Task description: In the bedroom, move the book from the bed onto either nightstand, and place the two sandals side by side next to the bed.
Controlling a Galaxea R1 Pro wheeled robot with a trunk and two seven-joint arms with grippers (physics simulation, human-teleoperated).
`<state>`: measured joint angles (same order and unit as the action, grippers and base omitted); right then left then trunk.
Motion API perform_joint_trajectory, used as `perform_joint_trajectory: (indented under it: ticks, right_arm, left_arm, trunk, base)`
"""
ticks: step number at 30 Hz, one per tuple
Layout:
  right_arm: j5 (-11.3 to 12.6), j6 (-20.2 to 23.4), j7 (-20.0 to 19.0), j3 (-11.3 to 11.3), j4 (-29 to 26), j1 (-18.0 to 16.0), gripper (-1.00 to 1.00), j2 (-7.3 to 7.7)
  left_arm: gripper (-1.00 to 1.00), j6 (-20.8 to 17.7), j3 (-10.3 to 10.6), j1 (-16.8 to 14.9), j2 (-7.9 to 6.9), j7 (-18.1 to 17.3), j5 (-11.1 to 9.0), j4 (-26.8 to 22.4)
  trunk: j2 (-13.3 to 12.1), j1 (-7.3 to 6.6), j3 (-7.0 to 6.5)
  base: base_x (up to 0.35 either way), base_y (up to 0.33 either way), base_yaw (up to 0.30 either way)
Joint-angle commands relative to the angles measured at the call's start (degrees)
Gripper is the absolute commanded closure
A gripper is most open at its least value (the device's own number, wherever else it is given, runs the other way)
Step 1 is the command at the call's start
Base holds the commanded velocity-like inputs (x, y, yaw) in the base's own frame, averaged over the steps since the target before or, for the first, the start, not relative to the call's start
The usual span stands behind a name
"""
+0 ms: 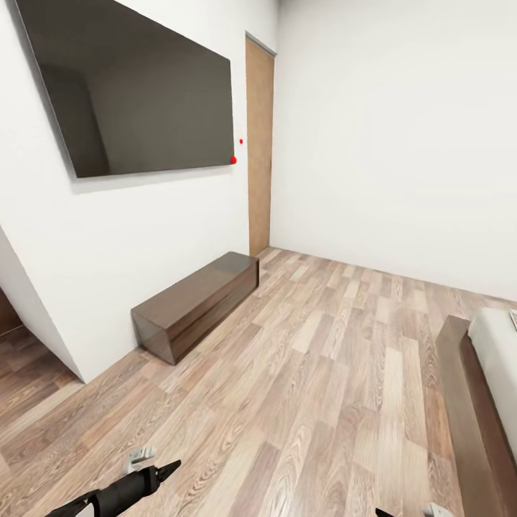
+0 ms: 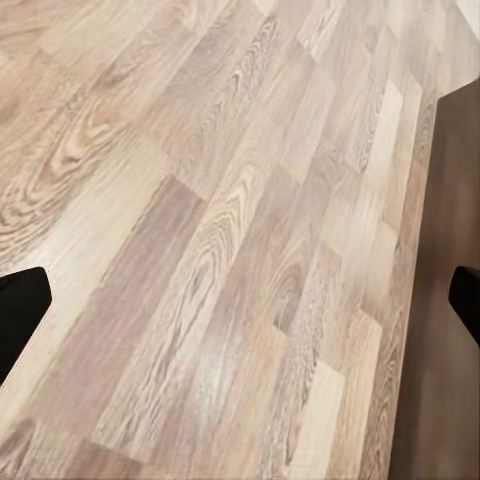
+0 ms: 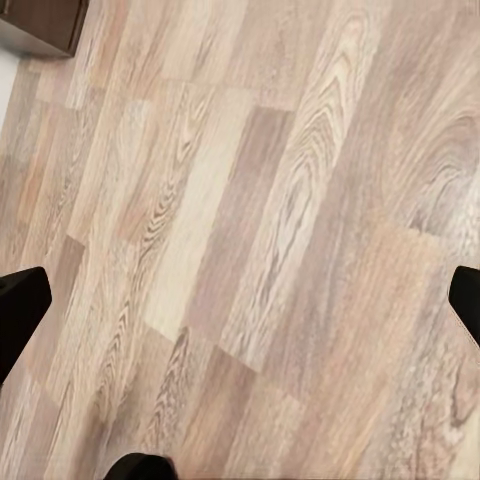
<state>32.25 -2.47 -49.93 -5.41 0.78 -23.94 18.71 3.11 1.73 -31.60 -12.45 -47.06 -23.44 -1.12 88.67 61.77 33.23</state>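
- While both arms sit low, the left hand (image 2: pixel 240 290) and right hand (image 3: pixel 240 300) are spread wide over the wood-plank floor (image 1: pixel 309 388), holding nothing.
- Bed (image 1: pixel 495 380) at four o'clock; low TV bench (image 1: pixel 197 301) at ten, beneath the wall television (image 1: pixel 143 86).

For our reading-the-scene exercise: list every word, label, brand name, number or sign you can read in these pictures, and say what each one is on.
There is no readable text anywhere.
The TV screen is dark and blank; beside its corner sit two red dots, not letters.
The low bench, door, walls, bed and plank floor carry no markings.
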Motion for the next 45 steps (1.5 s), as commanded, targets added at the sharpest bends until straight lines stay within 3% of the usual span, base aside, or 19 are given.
perform_joint_trajectory:
  ticks: [1,20,45]
  right_arm:
    - [0.36,-0.26,-0.17,-0.48,0.09,-0.05,-1.0,0.01]
    - [0.36,-0.26,-0.24,-0.48,0.1,-0.05,-1.0,-0.01]
    - [0.36,-0.24,-0.26,-0.48,0.1,-0.05,-1.0,0.01]
  left_arm:
    - [-1.0,0.32,0.2,-0.04,-0.02,-0.13,-0.11,0.06]
    - [-1.0,0.42,0.2,-0.04,-0.01,-0.13,-0.11,0.06]
    - [-1.0,0.5,0.2,-0.04,-0.02,-0.29,-0.11,0.06]
  trunk:
    - [0.03,0.03,0.06]
    - [0.03,0.03,0.06]
    - [0.03,0.03,0.06]
  base:
    - [0.332,0.0,0.0]
    - [0.331,-0.008,0.0]
    - [0.299,-0.121,-0.068]
